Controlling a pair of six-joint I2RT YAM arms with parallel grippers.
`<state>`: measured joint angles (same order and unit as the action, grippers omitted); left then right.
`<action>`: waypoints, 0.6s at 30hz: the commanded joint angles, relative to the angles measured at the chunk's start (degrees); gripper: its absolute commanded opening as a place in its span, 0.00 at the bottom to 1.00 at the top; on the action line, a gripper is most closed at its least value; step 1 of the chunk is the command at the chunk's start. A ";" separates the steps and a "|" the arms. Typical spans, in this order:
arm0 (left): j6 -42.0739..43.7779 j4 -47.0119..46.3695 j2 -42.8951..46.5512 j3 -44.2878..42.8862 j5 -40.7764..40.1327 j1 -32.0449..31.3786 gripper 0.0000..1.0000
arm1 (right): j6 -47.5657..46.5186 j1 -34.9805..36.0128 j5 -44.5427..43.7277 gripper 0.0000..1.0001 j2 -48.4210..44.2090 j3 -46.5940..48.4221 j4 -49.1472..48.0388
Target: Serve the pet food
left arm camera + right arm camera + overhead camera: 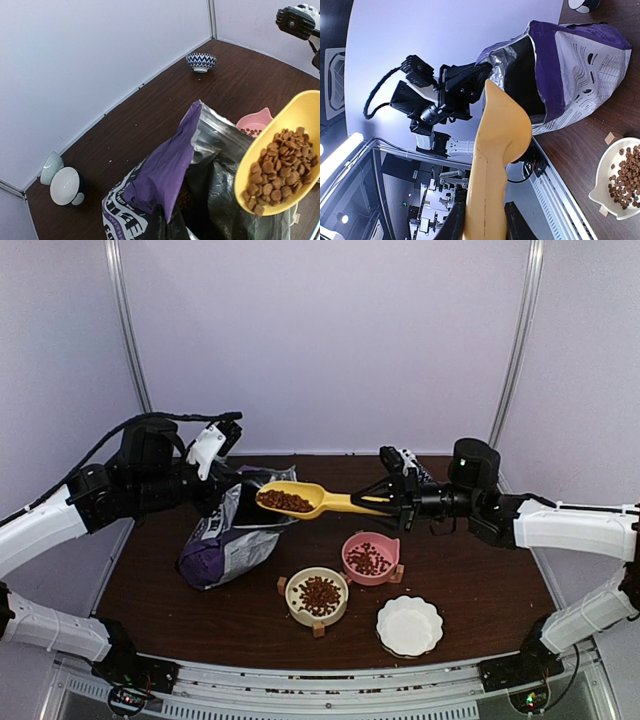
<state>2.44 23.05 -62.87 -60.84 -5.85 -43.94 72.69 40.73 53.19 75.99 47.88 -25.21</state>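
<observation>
Pet food: a heap of reddish-brown pellets lies in the bowl of the yellow scoop, held in the air over the bag's right edge. More lies in the two bowls on the bench and some shows inside the bag's dark mouth.
Right hand: closed on the scoop's handle, one finger on either side. The scoop reaches left from it and sits about level.
Left hand: clamped shut on the upper rim of the purple bag, pulling the silver-lined mouth open.
Bag: at the left of the bench, leaning, with its mouth facing right toward the scoop.
Cream bowl: near the middle, on a wooden stand, with pellets across its bottom.
Pink bowl: just right of and beyond the cream bowl, also on a wooden stand, with a smaller layer of pellets.
White dish: scalloped rim, at the near right, apart from both bowls.
Blue-patterned bowl: upright in a far corner of the bench, well apart from the bag.
</observation>
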 commanded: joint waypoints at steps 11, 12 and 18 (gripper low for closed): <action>-0.33 -2.70 1.04 0.14 -4.08 0.48 0.00 | -1.70 -1.90 -0.86 0.05 -14.21 -7.45 4.96; -0.33 -2.77 1.01 0.25 -4.08 0.50 0.00 | -1.84 -2.06 -1.00 0.05 -14.98 -8.49 4.94; -0.33 -2.66 0.99 0.16 -3.99 0.45 0.00 | -2.13 -3.39 -2.38 0.05 -19.92 -14.29 5.52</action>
<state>2.44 22.98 -62.54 -60.84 -8.03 -43.94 71.77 38.24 52.40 59.70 36.18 -19.18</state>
